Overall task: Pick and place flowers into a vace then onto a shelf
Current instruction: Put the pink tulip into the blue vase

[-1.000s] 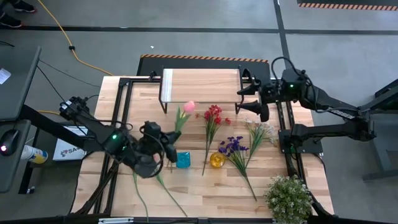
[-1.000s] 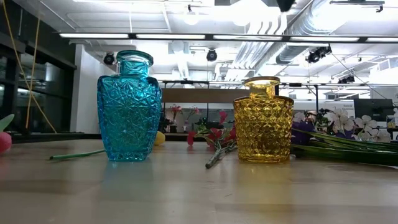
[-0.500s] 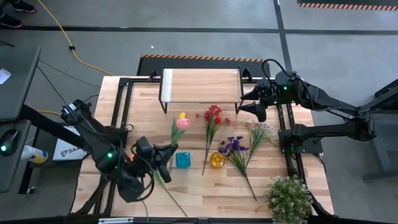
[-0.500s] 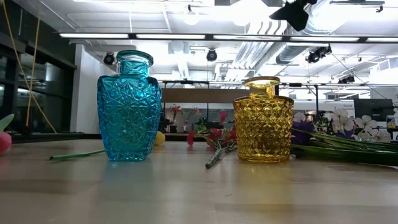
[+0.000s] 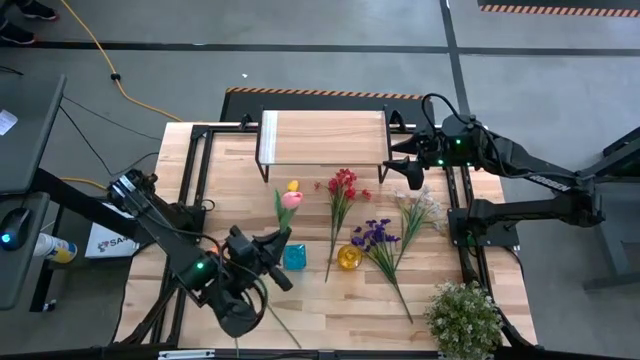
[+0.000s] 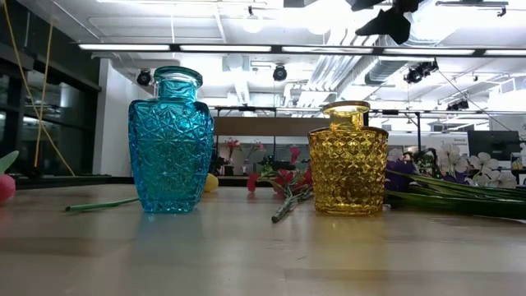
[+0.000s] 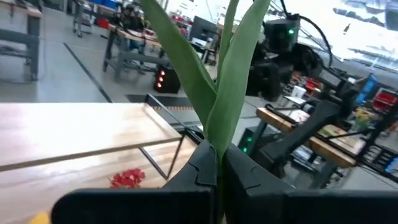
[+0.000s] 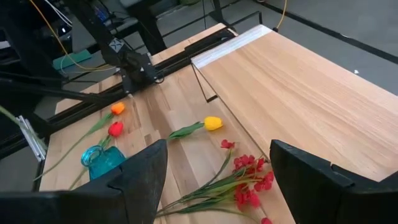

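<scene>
Two vases from above, blue (image 5: 294, 257) and yellow (image 5: 348, 257), side by side; left gripper (image 5: 268, 262) just beside the blue one, clamped on the stem of a pink tulip (image 5: 292, 199), right gripper (image 5: 405, 168) with jaws apart near the right end of the shelf (image 5: 322, 137). From table height, both vases upright, other flowers (image 6: 283, 182) lying behind. On the left wrist, fingers (image 7: 239, 171) tight on the leafy stem; on the right wrist, fingers (image 8: 143, 180) wide apart above the red spray (image 8: 249, 180).

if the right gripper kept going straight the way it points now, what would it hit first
Probably the red flowers: the open right gripper looks down past the shelf corner at them, with the yellow tulip just beyond. Depth is unclear, so bare table is possible.
</scene>
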